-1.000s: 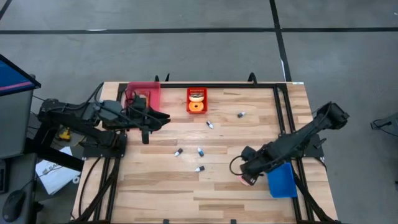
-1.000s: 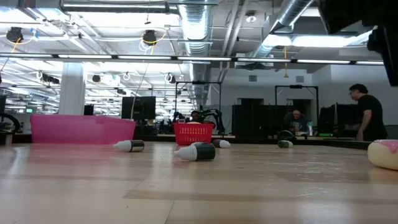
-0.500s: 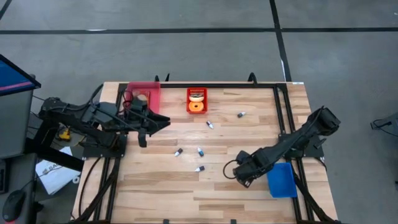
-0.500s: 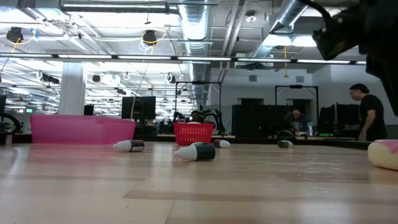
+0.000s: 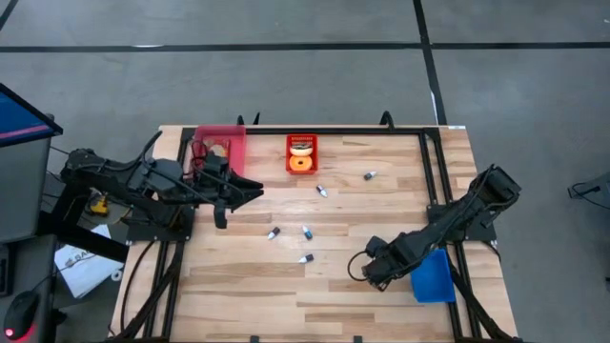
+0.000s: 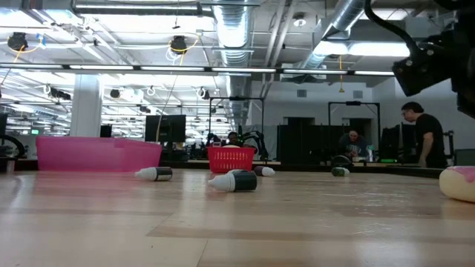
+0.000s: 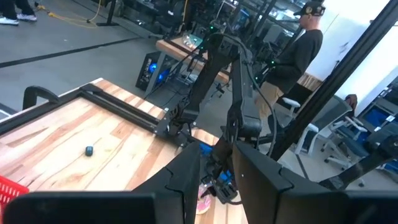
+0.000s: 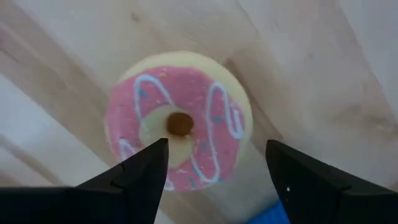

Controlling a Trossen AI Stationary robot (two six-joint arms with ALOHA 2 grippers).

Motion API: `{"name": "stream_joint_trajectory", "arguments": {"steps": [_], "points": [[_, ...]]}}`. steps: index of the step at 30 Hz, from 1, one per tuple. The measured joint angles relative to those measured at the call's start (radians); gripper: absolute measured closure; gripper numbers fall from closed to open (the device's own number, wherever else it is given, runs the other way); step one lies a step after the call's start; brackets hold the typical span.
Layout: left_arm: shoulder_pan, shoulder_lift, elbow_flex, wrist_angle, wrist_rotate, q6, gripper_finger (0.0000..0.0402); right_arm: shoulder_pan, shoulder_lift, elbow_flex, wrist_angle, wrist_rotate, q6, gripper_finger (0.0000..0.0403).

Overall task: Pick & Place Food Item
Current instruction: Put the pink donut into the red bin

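A pink-iced donut (image 8: 180, 121) with white squiggles lies flat on the wooden table; it also shows at the right edge of the low view as the donut (image 6: 459, 183). My right gripper (image 8: 216, 143) hangs over it, pointing down and open, one finger over the donut and the other just off its side. In the high view my right gripper (image 5: 376, 270) hides the donut. My left gripper (image 5: 250, 188) is held level above the table's far left, beside the pink bin (image 5: 221, 143). Its fingers (image 7: 186, 177) stand a narrow gap apart with nothing between them.
A red basket (image 5: 301, 152) with donuts stands at the far middle. A blue tray (image 5: 431, 276) lies right beside my right gripper, toward the table's right edge. Several small bottles (image 5: 307, 232) are scattered over the table's middle. People stand in the room behind.
My right gripper has sunk toward the table over the pink donut, drifting slightly toward the table's near edge. It now covers the donut in the high view, where the donut showed a second ago.
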Motion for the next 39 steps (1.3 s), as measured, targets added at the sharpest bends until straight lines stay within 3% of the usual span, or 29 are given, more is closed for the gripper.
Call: {"name": "stream_joint_trajectory", "arguments": {"steps": [13, 39], "points": [[0.000, 0.003, 0.000, 0.010, 0.000, -0.002, 0.0309, -0.002, -0.001, -0.070, 0.100, -0.004, 0.032, 0.0143], [0.000, 0.002, 0.000, 0.010, 0.001, -0.003, 0.0309, -0.021, 0.000, -0.062, 0.110, 0.023, 0.026, 0.0143]]}}
